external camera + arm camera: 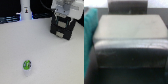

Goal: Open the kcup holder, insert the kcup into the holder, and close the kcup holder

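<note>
Exterior view: gripper (64, 14) low over kcup holder (62, 30) at far right, claw spread or pinched impossible to tell. Kcup (27, 64) well apart on white table (45, 55). Best hooking a pale handle squarely, pulling straight out.

The exterior view shows the end of the robot arm: a blocky white plastic gripper housing (64, 9) with rounded corners, grey shading in its recesses, and one small dark patch near its lower edge. Picture is coarse; no screws can be made out. In the wrist view nothing can be identified with certainty as part of the robot; the frame is heavily blurred.
</note>
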You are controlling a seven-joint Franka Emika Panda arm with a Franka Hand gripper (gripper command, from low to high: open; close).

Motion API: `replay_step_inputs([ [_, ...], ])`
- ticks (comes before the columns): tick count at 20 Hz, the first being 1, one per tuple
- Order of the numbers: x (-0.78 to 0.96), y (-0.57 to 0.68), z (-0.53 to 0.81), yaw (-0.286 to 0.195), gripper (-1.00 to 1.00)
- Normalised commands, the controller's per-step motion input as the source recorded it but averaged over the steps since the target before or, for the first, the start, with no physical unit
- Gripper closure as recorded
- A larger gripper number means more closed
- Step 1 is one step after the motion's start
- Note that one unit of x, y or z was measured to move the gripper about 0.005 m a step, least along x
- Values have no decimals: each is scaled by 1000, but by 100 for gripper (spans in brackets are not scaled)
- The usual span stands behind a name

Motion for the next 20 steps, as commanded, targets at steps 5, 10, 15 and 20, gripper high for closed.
replay_step_inputs([
  [5, -15, 114, -52, 48, 100],
  [10, 590, -272, 290, -7, 100],
  [15, 823, -440, 407, -40, 100],
  [20, 850, -465, 237, -44, 100],
])
